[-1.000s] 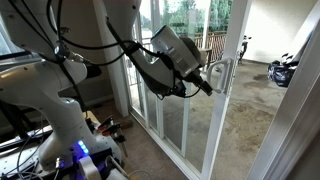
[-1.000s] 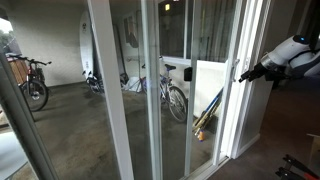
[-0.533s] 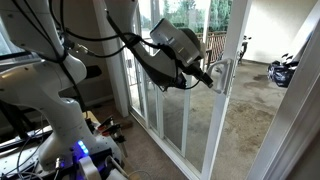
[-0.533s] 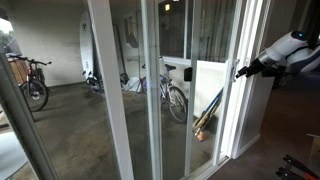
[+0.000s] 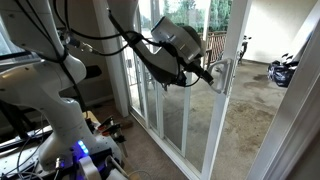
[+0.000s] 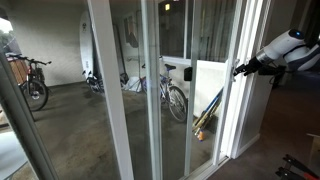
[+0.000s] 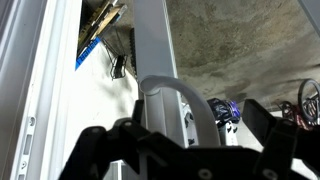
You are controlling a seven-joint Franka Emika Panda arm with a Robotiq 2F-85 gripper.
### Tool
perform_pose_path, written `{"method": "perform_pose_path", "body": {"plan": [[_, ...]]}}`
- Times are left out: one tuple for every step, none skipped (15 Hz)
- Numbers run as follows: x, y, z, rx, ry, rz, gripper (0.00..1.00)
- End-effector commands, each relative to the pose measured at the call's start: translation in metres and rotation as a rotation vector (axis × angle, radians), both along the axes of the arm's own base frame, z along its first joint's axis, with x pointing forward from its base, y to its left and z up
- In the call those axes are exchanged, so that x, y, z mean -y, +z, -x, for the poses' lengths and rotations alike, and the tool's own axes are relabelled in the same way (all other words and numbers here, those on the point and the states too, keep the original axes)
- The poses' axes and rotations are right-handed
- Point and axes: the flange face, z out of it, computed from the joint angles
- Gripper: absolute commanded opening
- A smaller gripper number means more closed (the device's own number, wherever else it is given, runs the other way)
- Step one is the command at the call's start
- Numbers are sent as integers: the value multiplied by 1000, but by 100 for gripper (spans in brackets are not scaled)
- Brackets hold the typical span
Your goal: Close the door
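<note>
The door (image 5: 214,112) is the tall sliding glass panel in a white frame. It stands partly open, with bare concrete floor (image 5: 250,120) showing past its edge stile. On that stile, at about the arm's height, sits the white loop-shaped handle (image 5: 222,75).

In both exterior views the white Franka arm (image 6: 290,48) reaches slanting down toward the stile, and the dark gripper (image 5: 207,74) is right at the handle. Seen from indoors, the gripper tip (image 6: 238,70) meets the door's edge (image 6: 232,115) — whether it touches there cannot be told from that view.

The wrist view looks along the stile (image 7: 152,40). The handle (image 7: 170,92) arches up in the middle of the picture, and the gripper (image 7: 180,142) has its two dark fingers (image 7: 92,150) spread wide, one on each side of the loop. The handle lies between them — neither finger is clearly pressed on it.

Beyond the glass a bicycle (image 6: 172,95) leans near the middle panels, and another bicycle (image 6: 30,80) stands toward the far edge of the concrete. A dark scooter-like thing (image 5: 283,70) rests on the floor past the opening; it is too small to make out any marking. At the robot's base a small blue light (image 5: 80,152) glows among cables.
</note>
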Motion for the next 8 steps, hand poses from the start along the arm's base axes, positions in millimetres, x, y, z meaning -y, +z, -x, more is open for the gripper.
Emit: {"method": "perform_pose_path", "body": {"plan": [[2, 7, -8, 22, -22, 0, 100], [2, 0, -6, 11, -12, -14, 100], [3, 2, -8, 17, -11, -13, 100], [4, -1, -8, 13, -19, -19, 100], [6, -2, -9, 14, -20, -20, 100], [9, -3, -11, 16, -17, -22, 100], [11, -4, -13, 17, -12, -21, 100], [11, -6, -14, 14, -12, -21, 100]]}}
